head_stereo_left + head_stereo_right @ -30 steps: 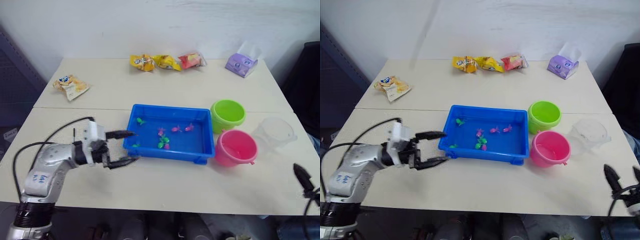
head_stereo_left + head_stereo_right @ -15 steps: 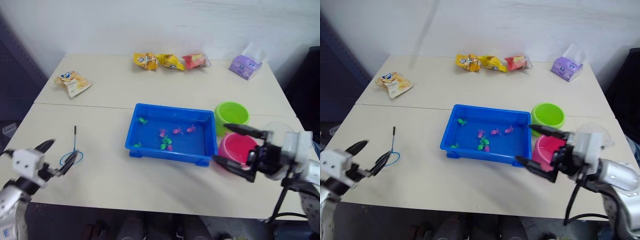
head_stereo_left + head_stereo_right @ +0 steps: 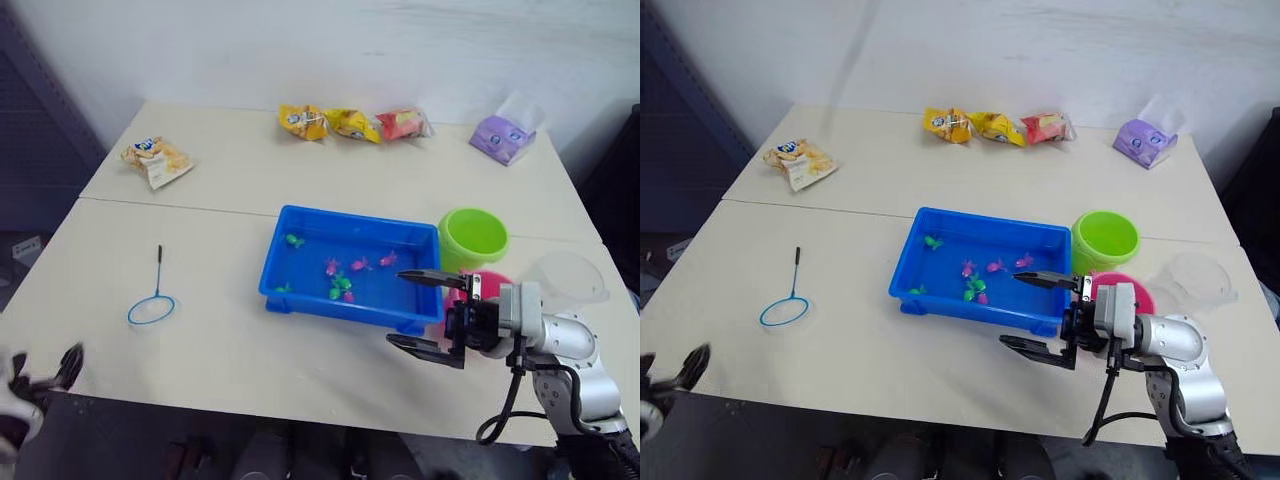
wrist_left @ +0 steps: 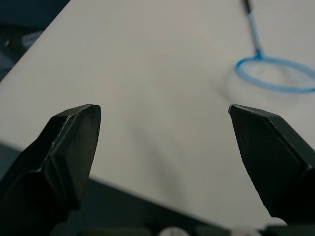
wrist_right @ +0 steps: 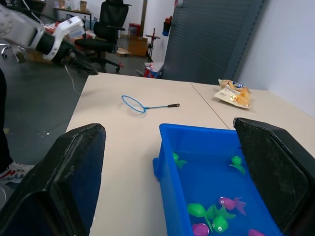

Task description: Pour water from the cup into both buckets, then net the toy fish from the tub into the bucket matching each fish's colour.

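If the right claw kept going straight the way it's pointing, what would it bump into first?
Probably the tub. The right gripper is open and points along the table toward the robot's left, one finger above the tub's near corner and one in front of it. Depth is hard to judge; it might slide alongside instead.

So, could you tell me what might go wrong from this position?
The right gripper hangs open right at the tub's near corner, in front of the pink bucket; a careless move might nudge either and slosh water. The net lies far across the table beside the left gripper, so fetching it could prove awkward.
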Controlling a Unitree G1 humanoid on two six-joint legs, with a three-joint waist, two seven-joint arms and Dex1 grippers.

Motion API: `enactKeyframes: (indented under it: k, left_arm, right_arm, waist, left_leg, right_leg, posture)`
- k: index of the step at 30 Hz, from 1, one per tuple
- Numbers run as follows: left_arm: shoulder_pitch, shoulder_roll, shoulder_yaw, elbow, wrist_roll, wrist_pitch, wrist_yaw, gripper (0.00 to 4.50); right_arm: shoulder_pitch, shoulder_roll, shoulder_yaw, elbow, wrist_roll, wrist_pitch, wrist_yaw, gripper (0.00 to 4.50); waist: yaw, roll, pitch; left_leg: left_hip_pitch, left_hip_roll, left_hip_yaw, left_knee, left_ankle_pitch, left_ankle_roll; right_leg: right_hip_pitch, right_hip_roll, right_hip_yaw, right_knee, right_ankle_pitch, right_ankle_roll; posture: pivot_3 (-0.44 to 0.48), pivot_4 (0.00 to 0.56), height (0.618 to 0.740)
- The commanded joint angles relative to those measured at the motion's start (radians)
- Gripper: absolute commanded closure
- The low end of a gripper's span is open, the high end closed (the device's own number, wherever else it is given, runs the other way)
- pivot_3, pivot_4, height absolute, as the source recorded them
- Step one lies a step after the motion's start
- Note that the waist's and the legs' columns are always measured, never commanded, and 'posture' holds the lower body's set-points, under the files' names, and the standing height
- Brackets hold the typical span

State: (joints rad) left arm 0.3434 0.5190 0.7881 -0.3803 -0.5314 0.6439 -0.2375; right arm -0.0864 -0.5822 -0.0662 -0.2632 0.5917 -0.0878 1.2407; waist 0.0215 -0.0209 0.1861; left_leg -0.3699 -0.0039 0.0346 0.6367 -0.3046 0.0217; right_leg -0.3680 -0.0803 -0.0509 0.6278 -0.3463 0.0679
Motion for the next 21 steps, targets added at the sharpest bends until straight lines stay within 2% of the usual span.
enactKeyframes:
  k: [1,3,8,14,16,19,21]
  left_arm:
    - [-0.136,0.103,-0.075,-0.03,0.011,0.238,0.113,0.0]
    - [-0.276,0.148,-0.155,0.024,0.034,0.382,0.172,0.0]
    - [-0.521,0.174,-0.287,0.179,0.087,0.549,0.223,0.0]
    - [-0.728,0.178,-0.43,0.468,0.18,0.461,0.189,0.0]
    - [-0.765,0.184,-0.462,0.537,0.208,0.434,0.173,0.0]
    - [-0.77,0.224,-0.581,0.606,0.26,0.415,0.092,0.0]
    - [-0.783,0.211,-0.578,0.646,0.265,0.4,0.082,0.0]
  right_arm:
    - [-0.014,0.0,-0.006,0.007,0.0,-0.027,0.016,0.09]
    - [-0.011,-0.001,0.0,0.018,-0.007,-0.033,0.028,0.09]
    - [-0.014,0.01,-0.003,0.04,-0.03,-0.074,0.018,0.09]
    - [-0.01,0.007,0.007,-0.004,-0.05,-0.068,-0.031,0.09]
    - [-0.009,0.002,0.006,-0.013,-0.053,-0.065,-0.044,0.09]
    - [-0.003,-0.01,-0.005,-0.038,-0.072,-0.056,-0.079,0.09]
    - [0.011,-0.018,-0.006,-0.052,-0.078,-0.05,-0.093,0.09]
  waist:
    - [-0.002,0.001,0.0]
    - [-0.01,0.001,0.0]
    - [-0.028,0.001,0.0]
    - [-0.022,0.001,0.0]
    - [-0.023,0.001,0.0]
    - [-0.025,0.0,0.0]
    - [-0.023,0.0,0.0]
  left_leg:
    - [0.0,0.0,0.0,0.0,0.0,0.0]
    - [0.0,0.0,0.0,-0.001,0.0,0.0]
    - [-0.001,0.0,0.002,-0.001,0.004,-0.007]
    - [-0.001,0.0,0.003,0.0,0.006,-0.01]
    - [-0.001,0.0,0.003,0.001,0.006,-0.01]
    - [-0.002,0.0,0.004,0.001,0.006,-0.01]
    - [-0.002,0.0,0.004,0.001,0.007,-0.01]
  right_leg:
    - [0.0,0.0,0.0,0.0,0.0,0.0]
    - [0.0,0.0,0.0,0.0,0.001,0.0]
    - [-0.001,0.001,0.0,0.0,0.001,0.001]
    - [-0.004,0.002,-0.001,0.004,0.001,0.002]
    - [-0.004,0.002,-0.001,0.006,0.001,0.002]
    - [-0.005,0.002,0.0,0.009,0.001,0.002]
    - [-0.006,0.002,0.0,0.01,0.001,0.002]
  posture:
    - [0.0,0.15,0.74]
    - [0.0,0.15,0.74]
    - [0.0,0.15,0.74]
    - [0.0,0.15,0.74]
    - [0.0,0.15,0.74]
    - [0.0,0.15,0.74]
    - [0.0,0.15,0.74]
